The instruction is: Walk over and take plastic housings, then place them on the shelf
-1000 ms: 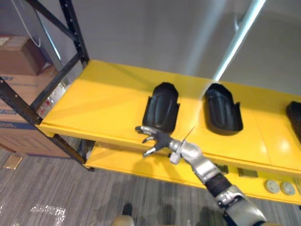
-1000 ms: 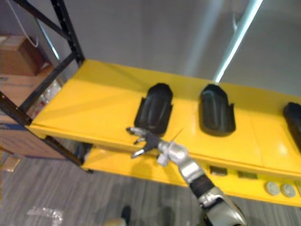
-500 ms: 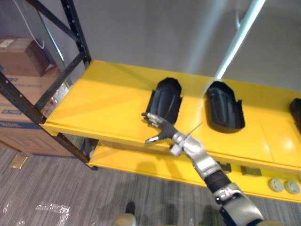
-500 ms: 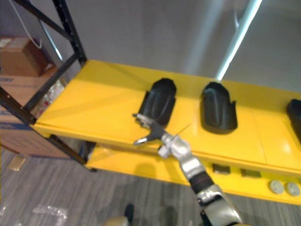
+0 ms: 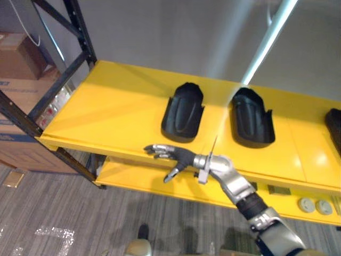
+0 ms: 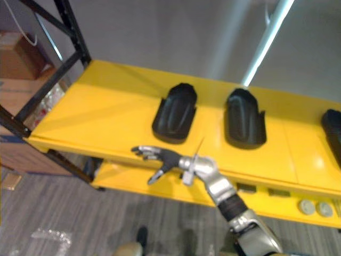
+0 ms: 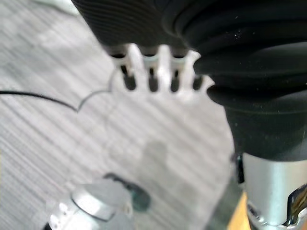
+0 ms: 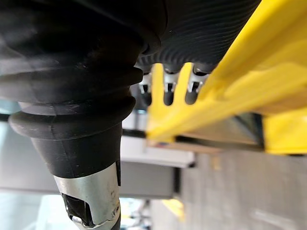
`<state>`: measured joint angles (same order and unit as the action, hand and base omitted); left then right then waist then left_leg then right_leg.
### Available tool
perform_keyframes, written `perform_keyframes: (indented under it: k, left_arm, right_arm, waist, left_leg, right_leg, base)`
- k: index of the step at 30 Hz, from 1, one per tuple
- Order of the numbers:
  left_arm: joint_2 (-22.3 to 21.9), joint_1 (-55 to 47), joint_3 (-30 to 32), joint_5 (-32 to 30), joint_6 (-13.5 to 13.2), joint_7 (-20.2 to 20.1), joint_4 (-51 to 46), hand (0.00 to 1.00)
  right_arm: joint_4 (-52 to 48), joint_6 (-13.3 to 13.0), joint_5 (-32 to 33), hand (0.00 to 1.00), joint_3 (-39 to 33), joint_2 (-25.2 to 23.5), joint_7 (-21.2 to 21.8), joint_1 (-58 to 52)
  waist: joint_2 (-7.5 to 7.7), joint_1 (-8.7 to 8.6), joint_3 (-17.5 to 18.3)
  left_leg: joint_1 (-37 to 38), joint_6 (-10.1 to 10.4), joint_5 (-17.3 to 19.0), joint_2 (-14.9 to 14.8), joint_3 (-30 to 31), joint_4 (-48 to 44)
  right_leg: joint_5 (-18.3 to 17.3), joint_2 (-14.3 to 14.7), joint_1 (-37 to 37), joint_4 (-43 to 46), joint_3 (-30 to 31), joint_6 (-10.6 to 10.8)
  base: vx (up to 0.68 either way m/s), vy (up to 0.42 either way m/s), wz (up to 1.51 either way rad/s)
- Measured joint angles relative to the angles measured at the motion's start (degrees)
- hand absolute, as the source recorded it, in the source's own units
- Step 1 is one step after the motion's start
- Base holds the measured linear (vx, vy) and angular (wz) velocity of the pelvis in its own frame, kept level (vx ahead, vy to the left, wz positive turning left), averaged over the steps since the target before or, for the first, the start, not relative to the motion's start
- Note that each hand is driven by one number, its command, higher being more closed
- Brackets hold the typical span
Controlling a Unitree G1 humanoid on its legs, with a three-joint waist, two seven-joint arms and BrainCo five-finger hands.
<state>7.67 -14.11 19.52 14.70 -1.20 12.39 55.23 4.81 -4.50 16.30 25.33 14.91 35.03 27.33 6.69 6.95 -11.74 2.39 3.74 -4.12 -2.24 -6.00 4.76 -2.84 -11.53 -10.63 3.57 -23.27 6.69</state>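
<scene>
The right hand (image 5: 178, 158) is empty, its silver dark-tipped fingers loosely spread at the near edge of a smooth, glossy yellow shelf (image 5: 112, 114). Two black plastic housings lie on the shelf, both rounded, hollow shells: the left housing (image 5: 184, 111) just beyond the hand, the right housing (image 5: 252, 119) beside it.

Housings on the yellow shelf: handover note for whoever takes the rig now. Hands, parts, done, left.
Right hand: open, empty, at the front edge of the shelf, in front of the left housing and not touching it.
Left hand: down over the floor; open and empty.
Parts: the left housing and the middle housing lie side by side, apart, on the top level. A third housing lies at the far right.
Done: those three are placed.
Left: probably pull the right arm back and walk for any further housings. How many remain can't be told.
</scene>
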Motion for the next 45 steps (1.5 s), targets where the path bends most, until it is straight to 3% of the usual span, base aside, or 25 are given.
perform_keyframes:
  k: [3, 7, 13, 23, 34, 41, 43, 45]
  left_arm:
    - [-0.5, 0.0, -0.3, 0.0, 0.0, 0.1, 0.1, 0.0]
    - [-1.9, 0.0, -0.9, 0.6, -1.4, 0.7, 0.6, 0.0]
    - [-1.8, -0.9, -0.9, 0.6, -1.2, 1.7, 2.3, 0.0]
    - [-1.8, -1.7, 0.0, 0.5, 0.2, 1.2, 2.7, 0.0]
    - [-1.2, -1.5, -1.9, 0.5, 0.2, 1.0, 1.8, 0.0]
    - [-1.3, -1.3, -2.5, 0.1, 0.6, 0.9, 1.7, 0.0]
    - [-1.0, -0.1, -2.3, 0.0, 1.2, 0.8, 1.6, 0.0]
    - [-0.8, 2.9, -2.4, 0.2, 1.7, 0.3, 1.4, 0.0]
  right_arm:
    - [-3.7, -0.2, 0.7, 0.0, 0.8, -2.5, -3.7, 0.0]
    - [-4.0, -0.3, -6.4, 0.0, 3.4, -3.5, -8.0, -0.4]
    - [-2.9, -0.2, -7.8, 0.0, 3.5, -2.8, -8.4, -2.2]
    - [5.6, -0.1, -9.2, 0.0, 1.2, 1.2, -8.2, -5.8]
    - [16.1, -4.1, -12.7, 0.0, -4.4, -0.5, -13.5, -5.1]
    - [18.6, -6.5, -12.8, 0.0, -6.9, -1.4, -15.0, -3.0]
    - [18.5, -6.7, -12.8, 0.0, -8.3, -0.8, -15.0, -1.4]
    - [17.6, -7.5, -12.8, 0.0, -9.4, 0.7, -15.2, 2.9]
  waist:
    - [0.12, -0.05, 0.2]
    - [-0.08, -0.21, 0.7]
    - [-0.91, -0.34, 2.5]
    - [-1.09, -1.34, 3.2]
    - [-1.36, -1.2, 2.9]
    - [-3.76, -1.29, -0.2]
    - [-4.13, -1.55, -2.6]
    - [-5.44, -1.57, -7.4]
  left_leg:
    - [0.5, 0.0, 0.0, -0.7, -0.8, 0.0]
    - [0.2, 0.1, 0.0, -0.7, -0.8, 0.3]
    - [-0.6, 0.3, -0.1, -1.2, -0.8, 0.3]
    - [-0.6, 1.2, -0.7, -1.7, -1.4, 0.4]
    - [-0.3, 1.1, -1.0, -0.5, -0.9, 0.3]
    - [-0.5, 0.7, -0.5, -1.3, -0.9, 0.2]
    - [-2.5, 0.8, -0.5, -1.6, -0.9, -1.9]
    - [-7.2, 0.4, 0.6, -3.1, -1.1, -8.5]
  right_leg:
    - [1.1, 0.7, 0.1, 0.0, 0.9, -1.0]
    - [1.1, 0.9, 0.5, 0.0, 1.6, -0.9]
    - [1.0, 1.6, 0.9, -0.9, 2.3, -1.0]
    - [-2.8, 2.0, 0.5, -1.2, 2.5, 0.2]
    - [-1.9, 0.7, 0.0, 0.4, 1.3, 1.0]
    - [-1.4, 0.7, 0.9, 2.0, 2.0, 0.6]
    - [-1.7, 0.8, 2.2, 2.8, 2.2, 0.1]
    - [-2.2, 1.7, 4.7, 4.0, 3.0, -0.8]
  base:
    - [0.0, -0.002, -0.11]
    - [-0.08, -0.002, -0.04]
    - [-0.09, -0.011, -0.04]
    - [-0.04, -0.039, 0.0]
    - [0.07, -0.01, 0.09]
    - [-0.1, 0.004, -0.04]
    - [-0.17, 0.018, 0.02]
    - [-0.23, 0.002, -0.02]
